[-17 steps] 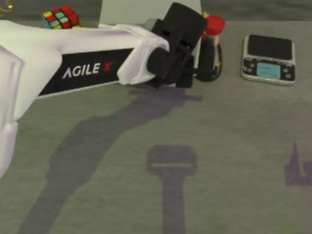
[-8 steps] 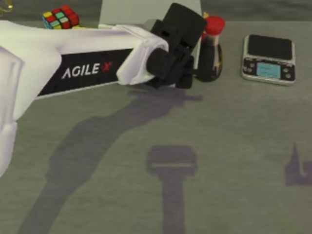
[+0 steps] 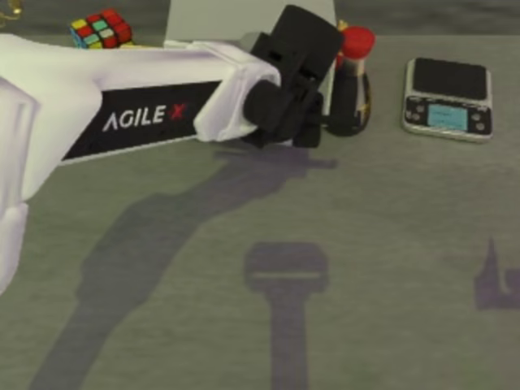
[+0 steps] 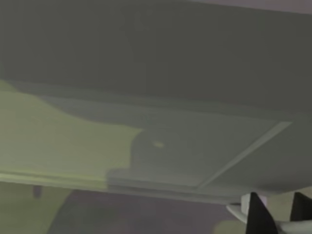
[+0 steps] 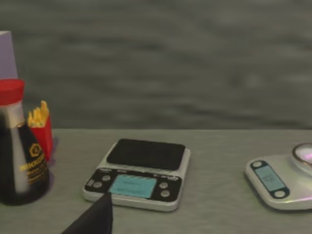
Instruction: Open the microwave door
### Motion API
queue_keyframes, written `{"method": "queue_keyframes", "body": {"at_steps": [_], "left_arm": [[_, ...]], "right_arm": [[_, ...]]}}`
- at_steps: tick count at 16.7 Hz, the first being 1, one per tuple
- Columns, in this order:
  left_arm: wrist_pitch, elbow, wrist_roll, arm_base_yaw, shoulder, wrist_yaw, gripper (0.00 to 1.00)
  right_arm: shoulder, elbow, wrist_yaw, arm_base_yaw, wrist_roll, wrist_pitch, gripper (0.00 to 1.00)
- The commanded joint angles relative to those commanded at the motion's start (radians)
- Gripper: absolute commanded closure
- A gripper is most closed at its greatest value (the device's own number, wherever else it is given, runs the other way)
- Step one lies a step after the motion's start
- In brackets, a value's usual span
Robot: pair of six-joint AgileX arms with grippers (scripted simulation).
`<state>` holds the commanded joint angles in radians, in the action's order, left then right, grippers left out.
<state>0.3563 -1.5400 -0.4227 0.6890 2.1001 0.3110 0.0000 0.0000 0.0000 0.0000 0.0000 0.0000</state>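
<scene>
The microwave (image 3: pixel 211 20) stands at the table's far edge, mostly hidden under my left arm. My left gripper (image 3: pixel 296 77) is pressed up against its front, beside the soy sauce bottle. In the left wrist view the microwave door (image 4: pixel 170 97) fills the picture as a flat grey panel. There my left gripper (image 4: pixel 278 207) has its two dark fingers on either side of the white door handle (image 4: pixel 291 227), closed on it. My right arm is out of the top view, and only one dark fingertip (image 5: pixel 100 217) shows in its wrist view.
A soy sauce bottle (image 3: pixel 353 81) with a red cap stands just right of my left gripper. A black-and-silver scale (image 3: pixel 448 97) lies further right and a colour cube (image 3: pixel 99 28) at the far left. A second, white scale (image 5: pixel 278 180) and a red fries box (image 5: pixel 41 129) show in the right wrist view.
</scene>
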Motion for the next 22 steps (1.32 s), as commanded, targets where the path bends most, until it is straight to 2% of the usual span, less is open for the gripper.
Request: {"method": "queue_keyframes", "body": {"at_steps": [8, 16, 22], "left_arm": [[0.0, 0.0, 0.0, 0.0, 0.0, 0.0, 1.0], [-0.041, 0.061, 0.05, -0.007, -0.043, -0.038, 1.0], [-0.042, 0.07, 0.056, -0.009, -0.044, -0.041, 1.0]], "right_arm": [[0.0, 0.0, 0.0, 0.0, 0.0, 0.0, 0.0], [0.0, 0.0, 0.0, 0.0, 0.0, 0.0, 0.0], [0.0, 0.0, 0.0, 0.0, 0.0, 0.0, 0.0]]}}
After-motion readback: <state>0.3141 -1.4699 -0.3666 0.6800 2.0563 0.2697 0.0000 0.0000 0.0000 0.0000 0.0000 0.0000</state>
